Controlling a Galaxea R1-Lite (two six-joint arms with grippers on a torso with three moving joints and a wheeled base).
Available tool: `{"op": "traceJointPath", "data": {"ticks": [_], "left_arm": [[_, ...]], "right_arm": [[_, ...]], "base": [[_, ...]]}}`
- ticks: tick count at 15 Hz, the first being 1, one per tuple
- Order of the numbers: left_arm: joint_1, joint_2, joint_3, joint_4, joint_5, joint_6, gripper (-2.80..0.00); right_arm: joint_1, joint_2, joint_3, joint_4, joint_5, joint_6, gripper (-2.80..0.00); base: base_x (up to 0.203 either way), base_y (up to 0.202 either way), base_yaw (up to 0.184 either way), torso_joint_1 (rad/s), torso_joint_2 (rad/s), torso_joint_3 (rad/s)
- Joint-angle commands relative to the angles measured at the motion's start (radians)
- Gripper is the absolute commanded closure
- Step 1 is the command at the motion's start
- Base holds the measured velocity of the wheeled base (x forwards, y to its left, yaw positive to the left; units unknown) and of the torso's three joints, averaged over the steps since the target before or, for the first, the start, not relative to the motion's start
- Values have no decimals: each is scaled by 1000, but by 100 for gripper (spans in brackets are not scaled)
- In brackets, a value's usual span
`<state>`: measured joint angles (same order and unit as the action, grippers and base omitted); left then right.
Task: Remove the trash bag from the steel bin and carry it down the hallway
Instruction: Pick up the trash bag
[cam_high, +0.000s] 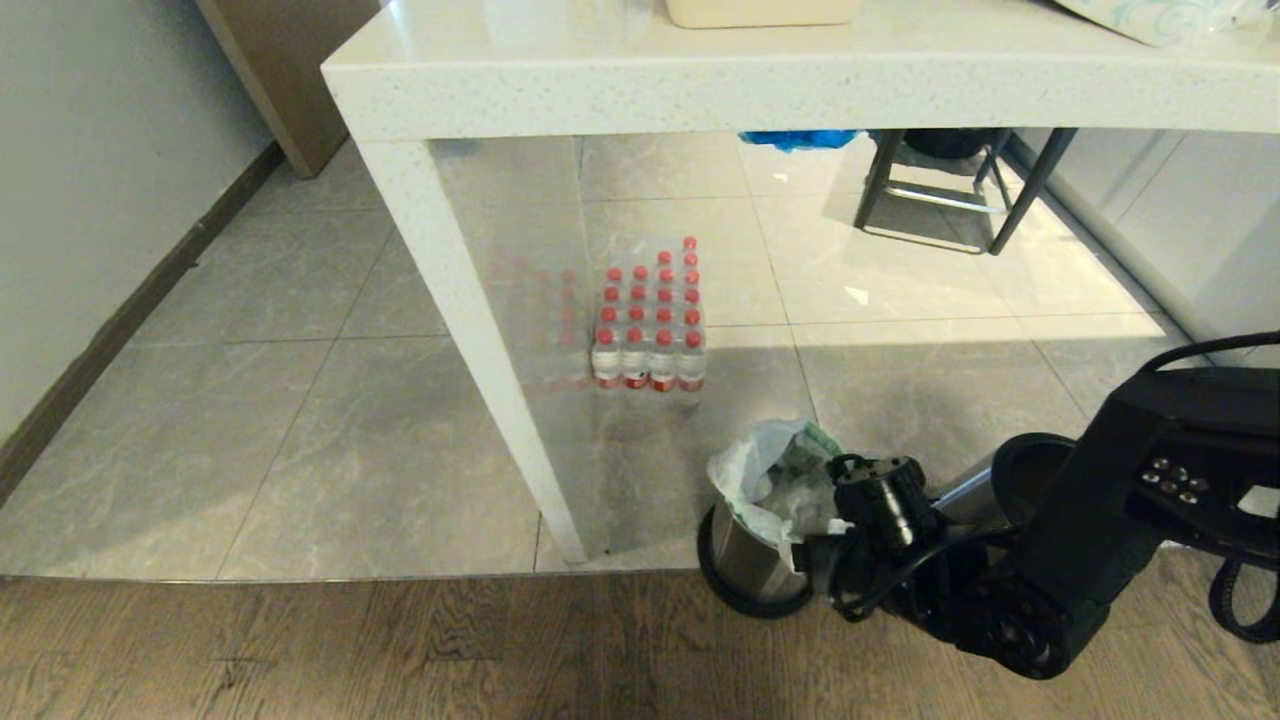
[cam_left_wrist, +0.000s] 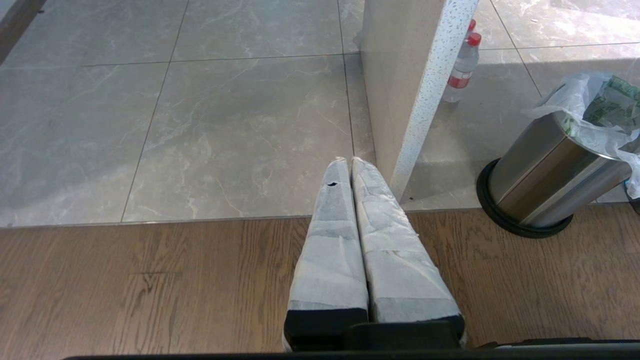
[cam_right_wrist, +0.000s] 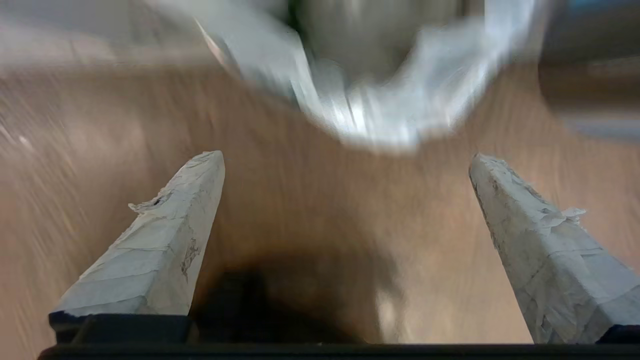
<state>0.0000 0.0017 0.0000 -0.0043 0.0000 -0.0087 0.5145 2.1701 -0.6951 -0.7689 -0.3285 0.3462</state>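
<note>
Presently: right gripper (cam_right_wrist: 345, 160), fingers spread wide, nothing held, hovering over wood floor (cam_high: 300, 650) just right of bin (cam_high: 745, 560). Bag (cam_high: 765, 480) lines bin, draped over its rim. Bin stands by table leg (cam_high: 470, 340). Left gripper (cam_left_wrist: 347, 162) clenched, empty.

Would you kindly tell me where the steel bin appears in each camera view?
Head view: steel bin at bottom centre-right, beside the table leg.
Left wrist view: right edge, tilted.
Right wrist view: blurred, top centre.
Shared landmark: the trash bag lining it.
</note>
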Motion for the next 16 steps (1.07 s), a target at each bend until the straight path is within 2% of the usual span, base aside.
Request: {"op": "traceJointPath", "data": {"ticks": [1, 4, 6, 8, 13, 16], "left_arm": [[0, 0, 0, 0, 0, 0, 0], [0, 0, 0, 0, 0, 0, 0], [0, 0, 0, 0, 0, 0, 0], [0, 0, 0, 0, 0, 0, 0], [0, 0, 0, 0, 0, 0, 0], [0, 0, 0, 0, 0, 0, 0]], "right_arm": [[10, 58, -64, -67, -10, 1, -280], [12, 111, -122, -86, 3, -55, -280], [12, 115, -105, -86, 46, -98, -280], [12, 93, -88, -75, 89, -100, -280], [12, 150, -110, -96, 64, -108, -280], [8, 185, -110, -140, 55, -142, -280]], "base": [[0, 0, 0, 0, 0, 0], [0, 0, 0, 0, 0, 0], [0, 0, 0, 0, 0, 0], [0, 0, 0, 0, 0, 0], [0, 0, 0, 0, 0, 0], [0, 0, 0, 0, 0, 0]]}}
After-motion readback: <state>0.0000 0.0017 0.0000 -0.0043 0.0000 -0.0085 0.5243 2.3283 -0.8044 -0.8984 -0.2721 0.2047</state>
